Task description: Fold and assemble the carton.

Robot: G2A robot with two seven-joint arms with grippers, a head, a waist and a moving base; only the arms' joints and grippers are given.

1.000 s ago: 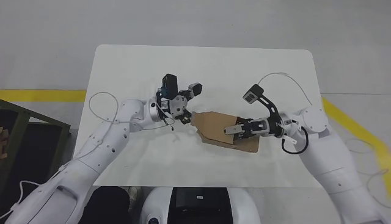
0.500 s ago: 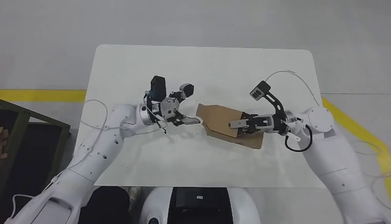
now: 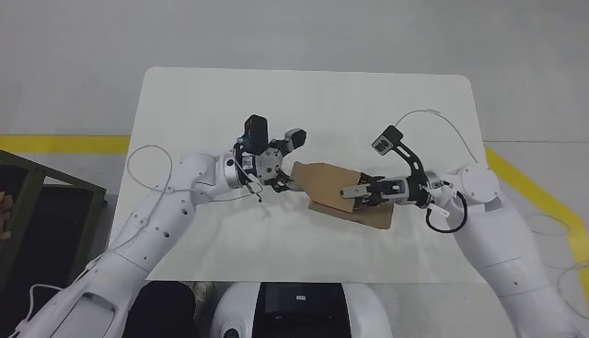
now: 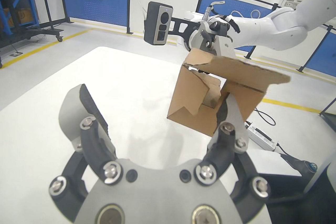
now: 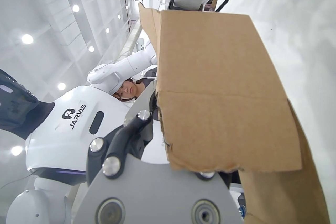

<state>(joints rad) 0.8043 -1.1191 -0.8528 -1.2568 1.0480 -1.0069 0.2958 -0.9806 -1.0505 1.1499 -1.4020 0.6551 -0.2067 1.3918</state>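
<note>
Carton (image 3: 333, 191) is held up above the middle of the table (image 3: 184, 108), well apart from every edge. Right tool (image 3: 355, 192) grips its wall. Left tool (image 4: 153, 97) is spread open, one finger at the open left end.

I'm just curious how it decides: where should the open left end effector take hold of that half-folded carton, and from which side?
Probably the top flap, approached from the carton's open end, which faces the left end effector. That flap juts out flat and free; the right end effector grips the opposite end.
</note>
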